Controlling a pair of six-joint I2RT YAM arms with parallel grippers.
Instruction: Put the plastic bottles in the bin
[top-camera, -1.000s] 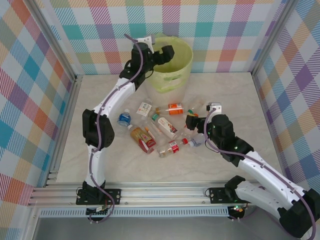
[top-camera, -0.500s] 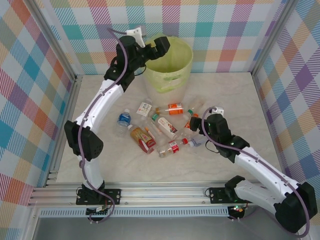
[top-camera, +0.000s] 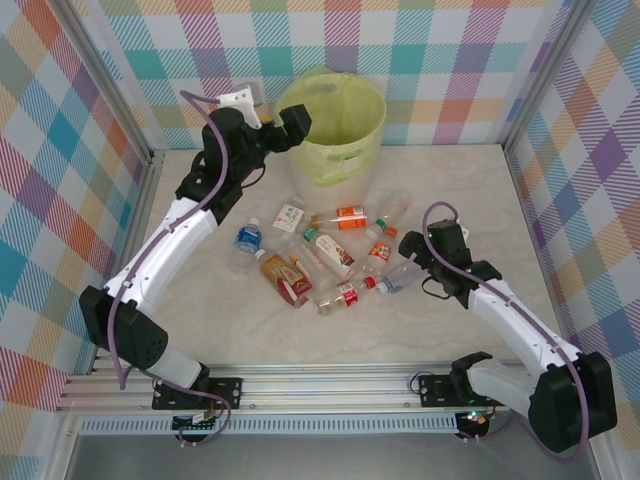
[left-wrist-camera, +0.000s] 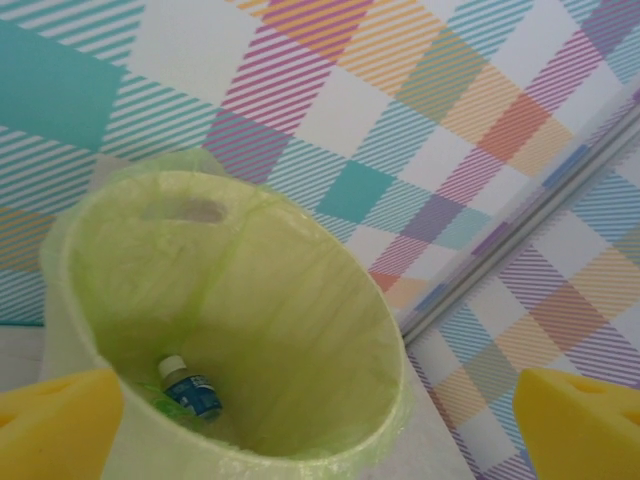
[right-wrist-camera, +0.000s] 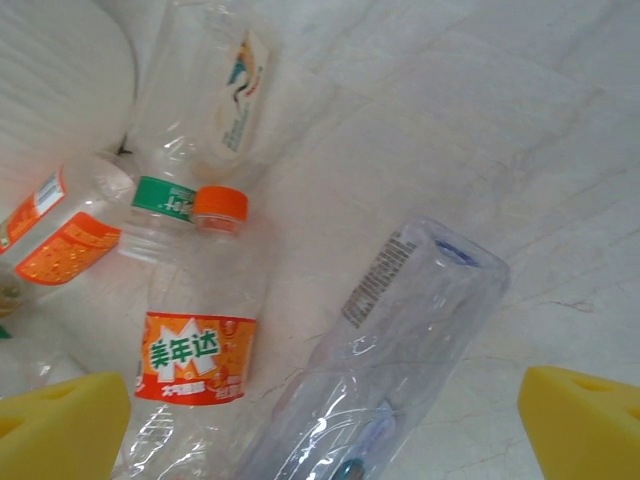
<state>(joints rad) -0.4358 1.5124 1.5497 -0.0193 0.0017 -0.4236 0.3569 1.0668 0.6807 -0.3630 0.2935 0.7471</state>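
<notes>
The plastic bottles (top-camera: 320, 255) lie in a loose heap at the middle of the overhead view, on the pale tabletop (top-camera: 470, 190), most of them on their sides and several touching. One blue-labelled bottle (left-wrist-camera: 192, 390) is already down in the bin (top-camera: 345, 160), resting at the bottom of its yellow-green liner (left-wrist-camera: 280, 320). The bin stands at the upper middle of the overhead view, in front of the checked back wall (top-camera: 450, 50), just above the heap in the frame and not touching it. The left gripper (top-camera: 297, 120) hangs at the bin's left rim, its yellow pads (left-wrist-camera: 60, 425) spread wide with nothing between them. The right gripper (top-camera: 410, 243) sits low at the right edge of the heap; its pads (right-wrist-camera: 585, 420) stand far apart in the bottom corners of the wrist view, pinching nothing. Beyond them an orange-capped bottle (right-wrist-camera: 197, 350) with a red-orange label lies beside a clear bottle (right-wrist-camera: 400, 340) bearing a barcode strip, and a white-labelled bottle (right-wrist-camera: 215, 100) lies higher in that frame
</notes>
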